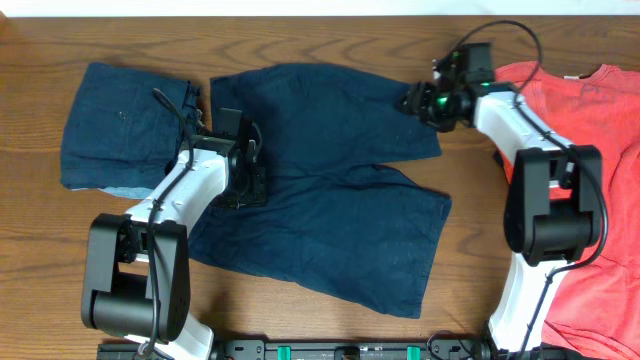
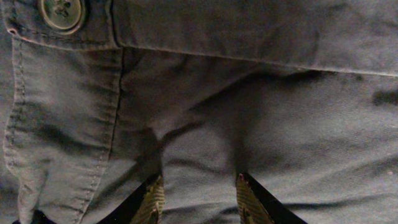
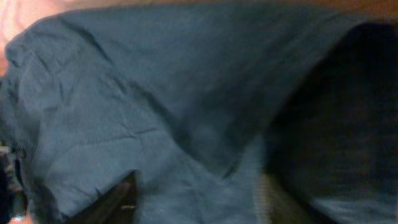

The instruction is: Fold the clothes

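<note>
Denim piece [image 1: 115, 130] folded; shorts [image 1: 340, 210] spread unfolded; red shirt [image 1: 615, 150] pending. My left claw [image 2: 199, 196] and right claw [image 3: 196, 199] stand part open on the shorts.

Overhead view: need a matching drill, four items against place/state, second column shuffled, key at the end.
Column 1
1. folded denim garment
2. navy shorts
3. red T-shirt
4. right hand

Column 2
A. right side, cut off by the picture's edge
B. at the shorts' upper right corner as the picture shows it
C. left side, apart from the T-shirt
D. centre, spread out flat

Pairs: 1-C, 2-D, 3-A, 4-B
</note>
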Controlling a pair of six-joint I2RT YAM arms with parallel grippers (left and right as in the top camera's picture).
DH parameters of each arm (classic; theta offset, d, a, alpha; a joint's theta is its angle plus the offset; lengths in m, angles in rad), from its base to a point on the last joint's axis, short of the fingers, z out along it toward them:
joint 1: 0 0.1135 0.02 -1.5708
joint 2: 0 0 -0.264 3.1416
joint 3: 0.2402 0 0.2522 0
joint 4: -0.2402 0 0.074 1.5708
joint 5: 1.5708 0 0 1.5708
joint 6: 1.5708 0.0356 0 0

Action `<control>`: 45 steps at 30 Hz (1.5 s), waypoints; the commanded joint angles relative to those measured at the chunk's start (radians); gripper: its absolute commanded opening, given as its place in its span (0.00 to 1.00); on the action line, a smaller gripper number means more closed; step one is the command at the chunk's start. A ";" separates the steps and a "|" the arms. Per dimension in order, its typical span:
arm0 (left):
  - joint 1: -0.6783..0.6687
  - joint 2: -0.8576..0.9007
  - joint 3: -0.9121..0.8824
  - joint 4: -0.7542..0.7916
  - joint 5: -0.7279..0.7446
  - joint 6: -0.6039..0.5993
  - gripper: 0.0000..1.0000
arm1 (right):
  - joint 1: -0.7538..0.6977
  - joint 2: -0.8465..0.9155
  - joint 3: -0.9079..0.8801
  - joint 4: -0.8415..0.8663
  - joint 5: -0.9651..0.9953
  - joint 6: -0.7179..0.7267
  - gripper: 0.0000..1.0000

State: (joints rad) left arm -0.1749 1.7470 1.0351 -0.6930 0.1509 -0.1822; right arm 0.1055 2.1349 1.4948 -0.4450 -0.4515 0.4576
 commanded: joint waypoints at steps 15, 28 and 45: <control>0.000 0.005 -0.003 0.002 -0.004 0.010 0.40 | 0.072 0.050 -0.018 0.108 0.200 0.138 0.43; 0.000 0.005 -0.003 0.002 -0.004 0.010 0.40 | -0.049 0.057 -0.017 0.871 0.213 0.405 0.45; 0.000 0.002 0.021 -0.024 0.000 0.009 0.40 | -0.194 0.055 -0.017 0.245 -0.233 0.065 0.99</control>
State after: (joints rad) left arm -0.1749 1.7470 1.0355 -0.7010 0.1509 -0.1825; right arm -0.1188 2.1860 1.4780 -0.1287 -0.5705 0.6907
